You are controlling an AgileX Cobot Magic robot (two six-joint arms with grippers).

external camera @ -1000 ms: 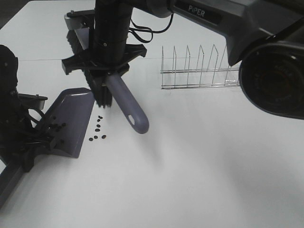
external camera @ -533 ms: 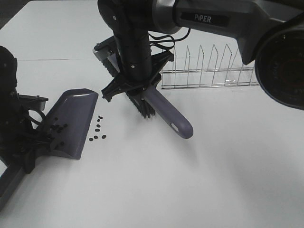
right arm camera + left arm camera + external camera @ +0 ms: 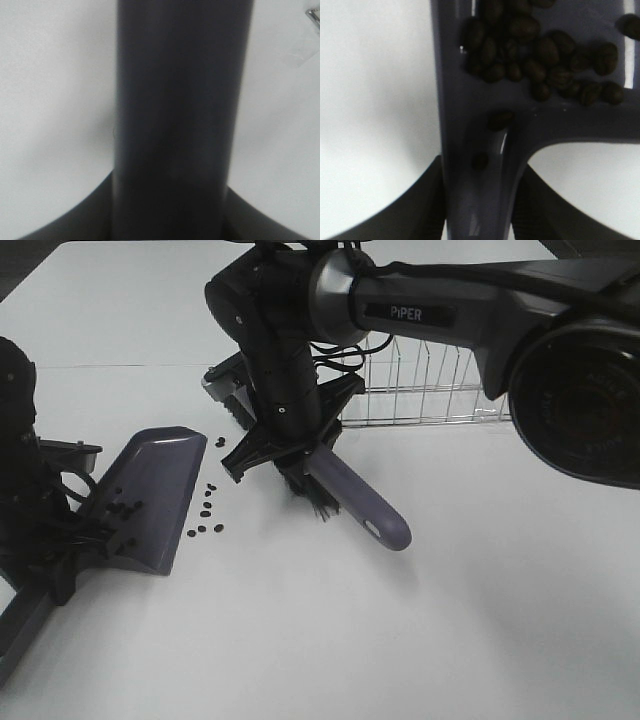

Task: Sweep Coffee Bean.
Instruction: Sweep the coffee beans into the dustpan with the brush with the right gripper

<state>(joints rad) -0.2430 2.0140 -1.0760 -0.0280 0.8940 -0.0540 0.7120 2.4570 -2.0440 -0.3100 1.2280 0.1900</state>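
Holding brush (image 3: 355,508) and dustpan (image 3: 150,495) over a white table (image 3: 420,640), with loose coffee beans (image 3: 207,512) between them.

High camera: finds the right gripper (image 3: 295,455) clamped on the brush, bristles down close to the table, standing right of a few loose beans just off the pan's lip. Finds the left gripper (image 3: 62,558) closed on the dustpan's handle, with more beans inside the pan. Catches a wire rack (image 3: 430,390) behind, partly hidden by the right arm (image 3: 450,310). Left wrist: looks along the handle, pinched between tight jaws, onto a cluster of beans in the pan. Right wrist: shows little but the brush as a dark blur, gripped from both sides. Against a second ago: puts the bristles farther right, away from the beans; leaves pan and loose beans unmoved.
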